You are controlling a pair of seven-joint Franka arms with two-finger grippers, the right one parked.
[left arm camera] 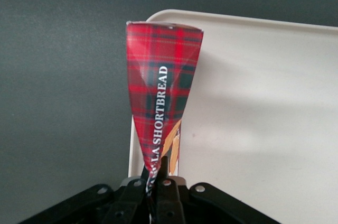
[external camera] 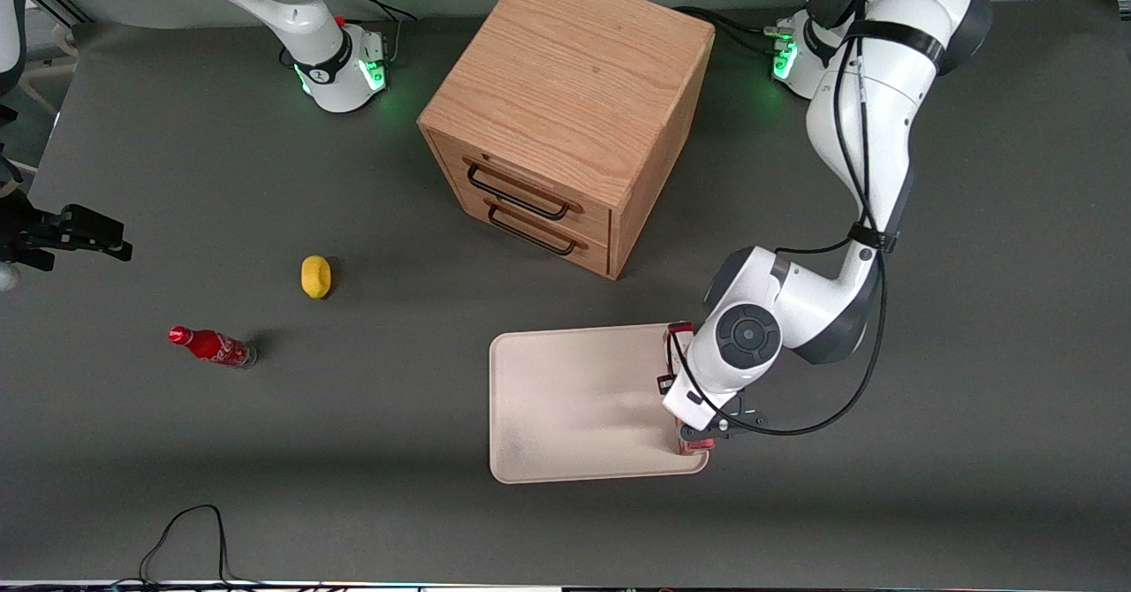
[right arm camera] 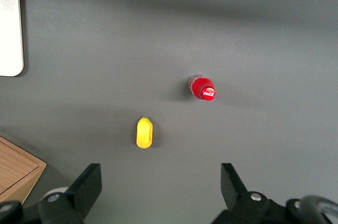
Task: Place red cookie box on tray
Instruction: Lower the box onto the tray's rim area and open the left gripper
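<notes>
The red cookie box [left arm camera: 162, 108] is pinched in the claw [left arm camera: 158, 182] around its middle, its length held level over the edge of the tray [external camera: 565, 398] that faces the working arm's end of the bench [external camera: 972, 380]. In the wrist view the box is seen straddling the tray's rim, part over the tray floor and part over bare bench. If released here, the box could be tipped by the rim and left leaning half off the tray, or be dropped outside it. The claw is about to open here, with no shift toward the tray's middle first. The thin cardboard looks squeezed at the grip, so slipping or crushing is also possible.
</notes>
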